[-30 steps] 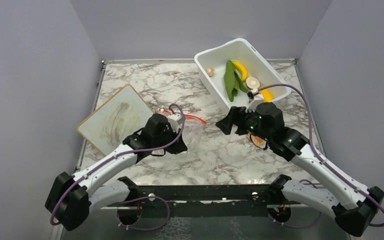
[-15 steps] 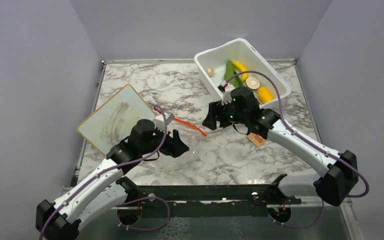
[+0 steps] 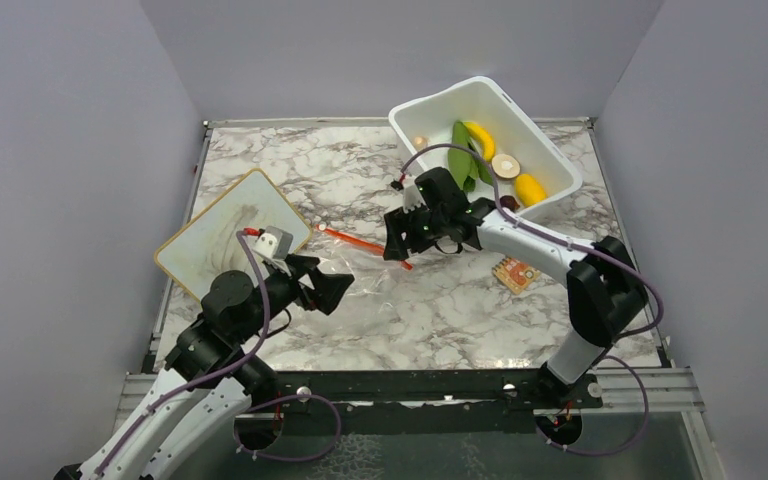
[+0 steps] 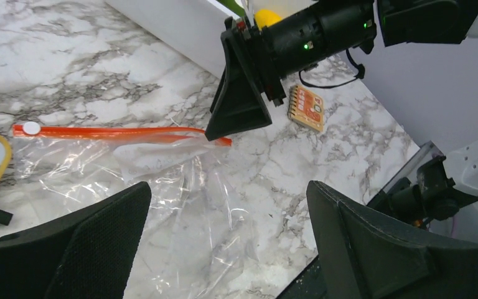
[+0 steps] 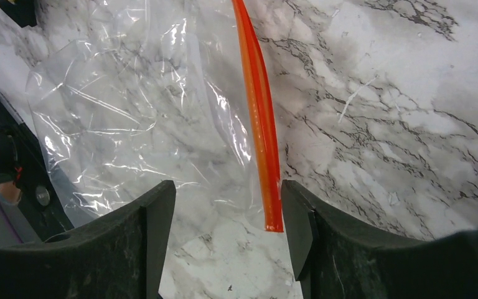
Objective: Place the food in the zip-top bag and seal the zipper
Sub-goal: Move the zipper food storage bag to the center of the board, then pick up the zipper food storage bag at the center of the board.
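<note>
The clear zip-top bag [image 3: 365, 283] lies flat on the marble, and its red-orange zipper [image 3: 365, 245] runs along the far edge. My left gripper [image 3: 332, 290] hovers open at the bag's near-left side, with only plastic [image 4: 162, 177] below its jaws. My right gripper [image 3: 396, 243] is open over the zipper's right end [image 5: 272, 218], which sits between the jaws close to the right finger [image 5: 295, 218]. The food is in the white tub: a green leaf [image 3: 460, 152], a banana [image 3: 480, 135], a yellow oval fruit [image 3: 531, 188] and beige round pieces [image 3: 505, 165].
The white tub [image 3: 422, 160] stands at the back right, just behind the right arm. A small orange patterned square [image 3: 515, 273] lies on the marble to the right of the bag. A pale board with a yellow rim [image 3: 230, 235] rests at the left.
My left gripper has opened, let go of the bag and risen. The right arm has swung left to the zipper's right end, its jaws narrowing a little.
</note>
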Action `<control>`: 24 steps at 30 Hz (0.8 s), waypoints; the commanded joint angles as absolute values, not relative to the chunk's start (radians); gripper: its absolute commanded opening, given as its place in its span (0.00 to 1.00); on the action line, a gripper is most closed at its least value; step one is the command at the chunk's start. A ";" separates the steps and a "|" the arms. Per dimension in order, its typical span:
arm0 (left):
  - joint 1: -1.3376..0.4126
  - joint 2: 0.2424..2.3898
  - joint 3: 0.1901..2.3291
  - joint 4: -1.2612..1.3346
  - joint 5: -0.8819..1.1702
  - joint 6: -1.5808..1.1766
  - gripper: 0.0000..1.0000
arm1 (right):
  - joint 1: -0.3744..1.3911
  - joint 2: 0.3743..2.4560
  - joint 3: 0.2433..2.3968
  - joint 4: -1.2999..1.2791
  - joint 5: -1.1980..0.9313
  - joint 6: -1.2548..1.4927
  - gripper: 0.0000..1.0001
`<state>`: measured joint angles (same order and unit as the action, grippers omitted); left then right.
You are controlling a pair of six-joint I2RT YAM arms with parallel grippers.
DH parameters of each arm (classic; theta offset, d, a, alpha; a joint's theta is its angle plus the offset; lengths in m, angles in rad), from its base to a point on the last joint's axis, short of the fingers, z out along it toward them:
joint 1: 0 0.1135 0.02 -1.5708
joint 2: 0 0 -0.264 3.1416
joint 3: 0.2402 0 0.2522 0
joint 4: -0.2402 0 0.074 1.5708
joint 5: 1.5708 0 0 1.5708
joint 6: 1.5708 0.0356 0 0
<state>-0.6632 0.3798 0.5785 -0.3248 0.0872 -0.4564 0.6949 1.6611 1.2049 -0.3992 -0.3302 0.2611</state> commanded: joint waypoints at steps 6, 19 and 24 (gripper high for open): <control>-0.667 0.285 0.569 -0.353 -0.076 -0.451 1.00 | 0.701 1.839 1.360 -0.388 -0.484 0.116 0.70; -0.667 0.278 0.556 -0.348 -0.089 -0.464 0.99 | 0.701 1.901 1.347 -0.407 -0.454 0.093 0.39; -0.668 0.316 0.547 -0.349 -0.100 -0.498 0.92 | 0.701 1.814 1.308 -0.419 -0.345 0.101 0.07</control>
<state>-0.6632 0.2852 0.5640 -0.3496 -0.0677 -0.4641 0.6949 1.9099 1.3384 -0.4179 -0.4248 0.1028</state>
